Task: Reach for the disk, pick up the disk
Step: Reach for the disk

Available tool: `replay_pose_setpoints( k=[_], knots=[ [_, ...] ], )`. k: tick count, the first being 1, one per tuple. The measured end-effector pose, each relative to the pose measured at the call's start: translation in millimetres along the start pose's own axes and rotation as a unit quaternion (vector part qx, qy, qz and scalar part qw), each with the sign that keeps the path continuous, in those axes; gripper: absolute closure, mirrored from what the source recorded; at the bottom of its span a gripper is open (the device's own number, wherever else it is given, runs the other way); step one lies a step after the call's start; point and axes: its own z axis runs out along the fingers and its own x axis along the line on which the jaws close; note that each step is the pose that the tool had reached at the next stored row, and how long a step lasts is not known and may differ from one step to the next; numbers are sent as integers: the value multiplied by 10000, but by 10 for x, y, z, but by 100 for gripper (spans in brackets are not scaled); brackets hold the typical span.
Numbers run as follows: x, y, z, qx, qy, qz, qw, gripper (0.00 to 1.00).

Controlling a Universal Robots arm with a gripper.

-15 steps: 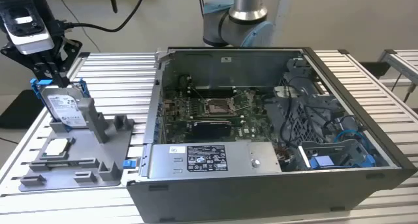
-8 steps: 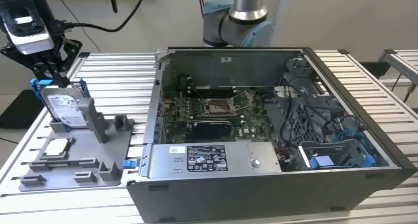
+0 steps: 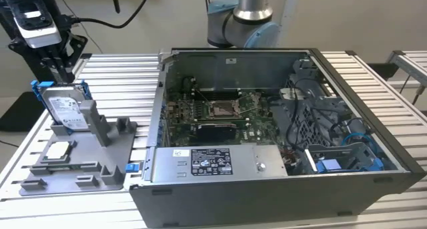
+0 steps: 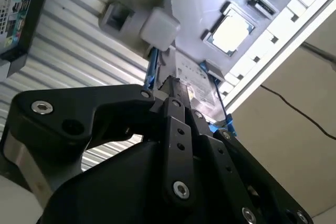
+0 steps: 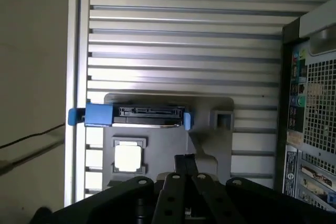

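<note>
Now claw over disk (upright)

Disk: silver drive, white label, blue caddy frame. Stands on edge, seemingly tilted back a little, in a grey holder. Sits at nine o'clock in the exterior view.
</note>
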Motion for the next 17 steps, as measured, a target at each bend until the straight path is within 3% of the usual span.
replay_pose_setpoints(
  k=[5,12,17],
  knots=[
    [81,224,23,0,0,0,10000,100],
    [372,444,50,0,0,0,10000,100],
    [552,509,59,0,0,-1,10000,100]
  ],
)
